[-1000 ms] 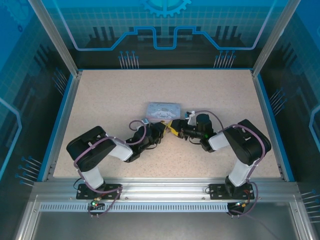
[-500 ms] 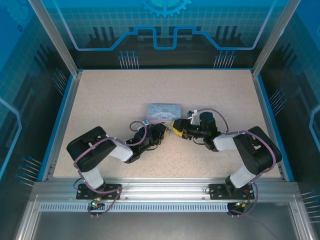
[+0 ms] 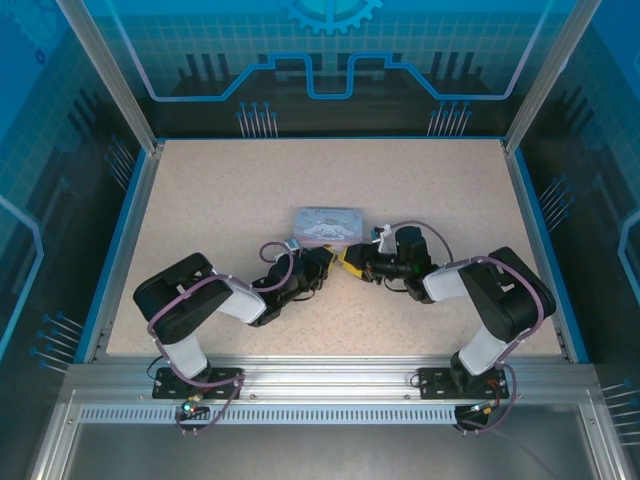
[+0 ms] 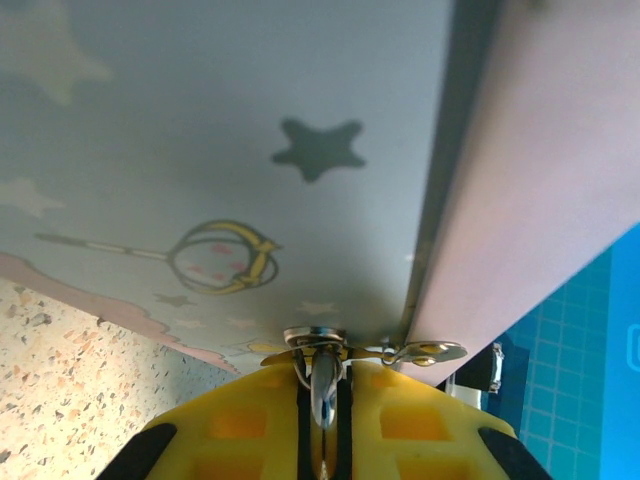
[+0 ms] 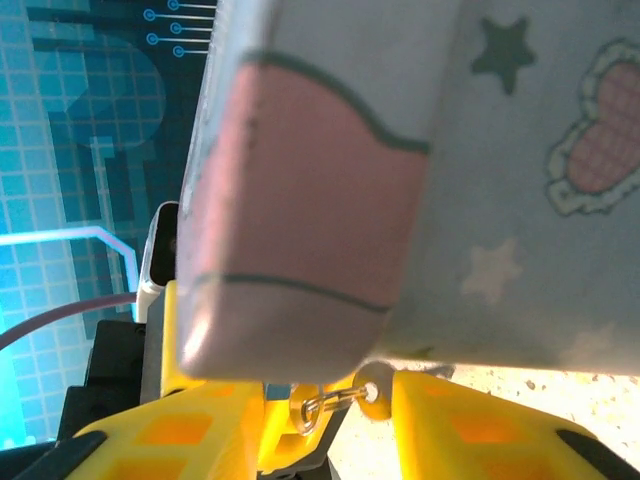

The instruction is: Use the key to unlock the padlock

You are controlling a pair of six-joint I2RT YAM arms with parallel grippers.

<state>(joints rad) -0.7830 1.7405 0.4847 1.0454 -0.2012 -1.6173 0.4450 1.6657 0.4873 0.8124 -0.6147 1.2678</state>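
In the left wrist view my left gripper [image 4: 320, 378] is shut on the padlock [image 4: 320, 385], a small shiny metal body pressed up against the side of the cartoon-printed tin [image 4: 250, 150]. The key [image 4: 428, 352] juts out to the right of the padlock, with a small ring at its head. In the right wrist view my right gripper [image 5: 328, 402] stands open under the tin's corner [image 5: 300, 230]. The key's round head [image 5: 373, 393] and its wire ring [image 5: 318, 408] lie between the yellow fingers, close to the right one. From above, both grippers [image 3: 322, 262] [image 3: 352, 258] meet at the tin's near edge.
The tin [image 3: 328, 224] lies in the middle of the speckled table [image 3: 220, 200]. Blue rails [image 3: 125, 240] and dark panels wall the table in on the left, right and back. Open tabletop stretches to the left, right and behind the tin.
My right arm swung out to the right, then came back left toward the tin, and its jaws have widened a little. The left arm has held still with its grip unchanged.
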